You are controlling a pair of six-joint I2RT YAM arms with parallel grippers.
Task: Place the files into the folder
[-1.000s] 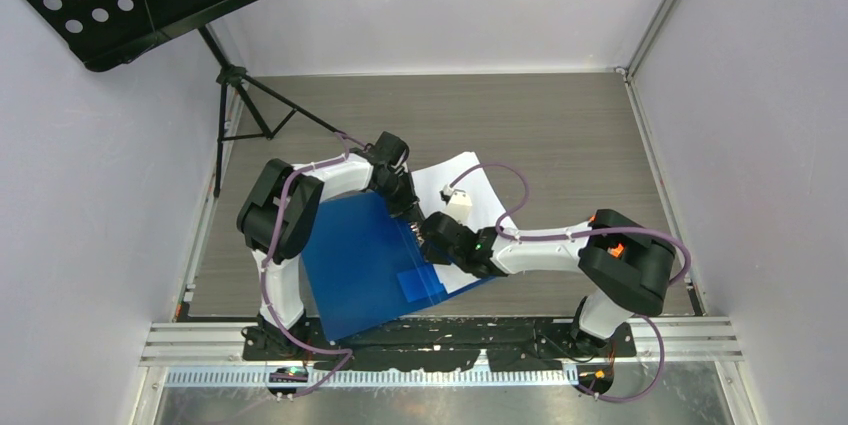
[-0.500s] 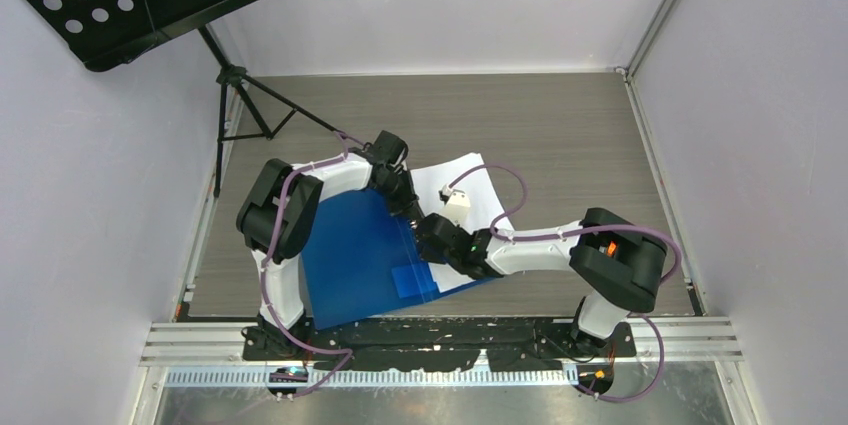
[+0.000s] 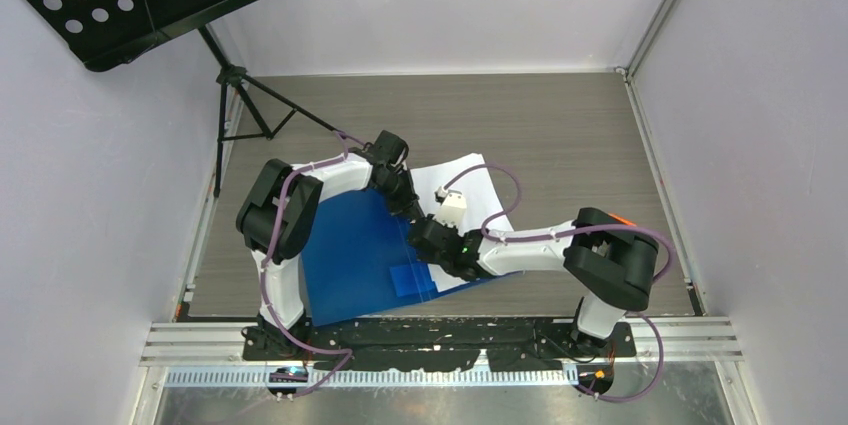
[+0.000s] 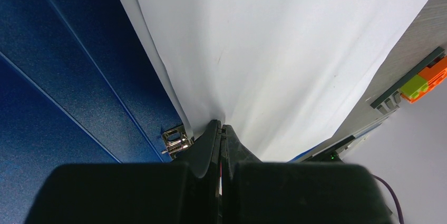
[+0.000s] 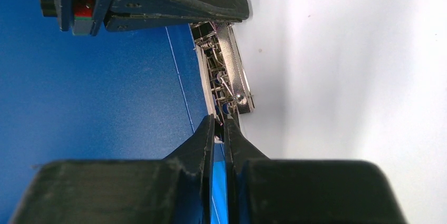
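The left gripper (image 3: pixel 408 207) is clenched, and in the top view it meets the right gripper (image 3: pixel 418 235) above the folder (image 3: pixel 350 265). The folder is a thin bright blue sheet of plastic. It lies flat on the grey, wood-grained table (image 3: pixel 560 135), just before the arm bases. The files (image 3: pixel 470 180) are plain white paper. They lie on the folder's right part and reach out past it toward the far side. This view is too small to show the jaws.

The left wrist view is closer. The two black fingers are pressed together, and their tips touch the white sheet where it creases. I cannot tell if paper is between them. The blue plastic has a fine grainy surface with straight ridges. A shiny metal clip (image 4: pixel 176 140) sits beside the fingertips.

The right wrist view shows the whole clip, a long perforated steel strip with springs, between blue and white. The right fingers are almost closed, their tips at its near end. I cannot tell if they grip it.
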